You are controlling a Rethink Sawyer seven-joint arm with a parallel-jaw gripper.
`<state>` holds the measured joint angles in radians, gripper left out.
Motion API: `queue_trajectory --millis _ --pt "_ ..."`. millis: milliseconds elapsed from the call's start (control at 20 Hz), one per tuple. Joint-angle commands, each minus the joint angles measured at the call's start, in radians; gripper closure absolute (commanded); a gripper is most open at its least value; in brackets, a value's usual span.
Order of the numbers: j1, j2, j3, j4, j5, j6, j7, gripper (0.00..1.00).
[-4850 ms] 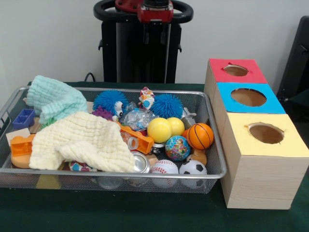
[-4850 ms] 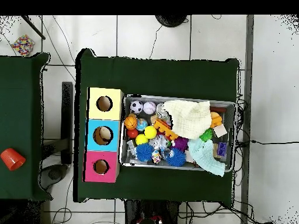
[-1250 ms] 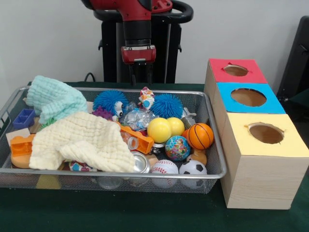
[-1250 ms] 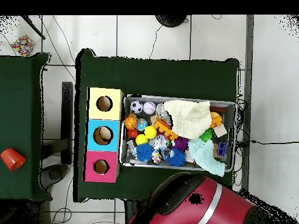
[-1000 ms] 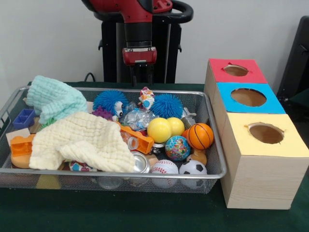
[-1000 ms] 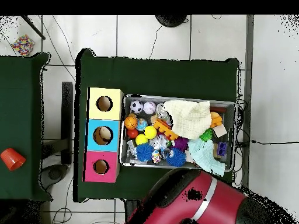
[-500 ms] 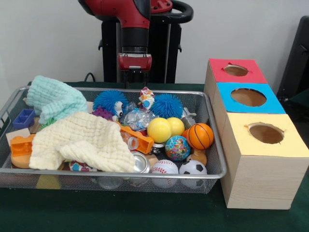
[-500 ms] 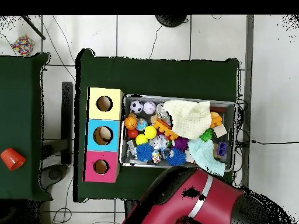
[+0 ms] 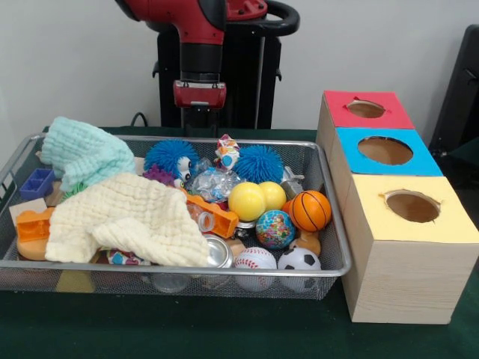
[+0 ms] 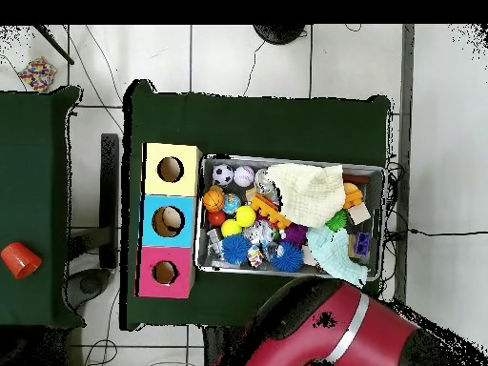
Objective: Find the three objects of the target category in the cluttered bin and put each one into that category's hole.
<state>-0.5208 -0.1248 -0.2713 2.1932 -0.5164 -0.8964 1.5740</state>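
Since the earlier frames the red arm [image 9: 196, 30] has slid a bit toward frame left in the front view, its red wrist block now upper centre-left, behind the far rim of the bin. Nothing in the bin shifted. Overhead view: arm bulk fills the bottom centre-right, its edge just reaching the bin's lower rim.

Tool [image 9: 199, 118]: only dark stubs under the red block against the black pedestal, cannot tell whether wide or narrow. Nothing seen in it.

Bin [image 9: 334, 224] sits on the green surface [image 9: 224, 329], centre-left of the front view, just beside the three boxes at frame right: red box [image 9: 367, 109] top, blue box [image 9: 386, 151] middle, yellow box [image 9: 414, 208] nearest, each with a round hole.

Target category not stated; balls look a likely set. They cluster at the bin's lower right: basketball [image 9: 310, 210], globe ball [image 9: 275, 229], baseball [image 9: 255, 260], soccer ball [image 9: 299, 259], two yellow balls [image 9: 248, 200]. Judged light, probably foam or rubber, smooth and round, so they could roll or squirt out; grip across the widest middle from above. Packed touching one another, so little finger room.

Cream cloth [image 9: 131, 217] and mint cloth [image 9: 84, 153] are soft and limp and may hide items at frame left.
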Motion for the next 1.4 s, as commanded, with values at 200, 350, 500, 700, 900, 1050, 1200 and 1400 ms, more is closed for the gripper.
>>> queue_trajectory --millis 200,350,500,700,900,1050,1200,1400 --pt "-0.018 -0.087 0.056 -0.082 0.061 0.104 0.200 0.00" --pt "-0.024 -0.133 0.056 -0.044 0.031 0.152 0.199 0.00" --pt "-0.063 -0.206 0.095 -0.019 -0.028 0.267 0.198 0.00" --pt "-0.136 -0.301 0.180 0.003 -0.100 0.425 0.188 0.00" --pt "-0.130 -0.369 0.164 0.062 -0.049 0.472 0.194 0.00" --pt "-0.082 -0.438 0.160 0.067 -0.014 0.526 0.173 0.00" --pt "-0.078 -0.475 0.181 0.075 0.018 0.547 0.201 0.00" --pt "-0.077 -0.535 0.208 0.080 0.028 0.568 0.213 0.00"
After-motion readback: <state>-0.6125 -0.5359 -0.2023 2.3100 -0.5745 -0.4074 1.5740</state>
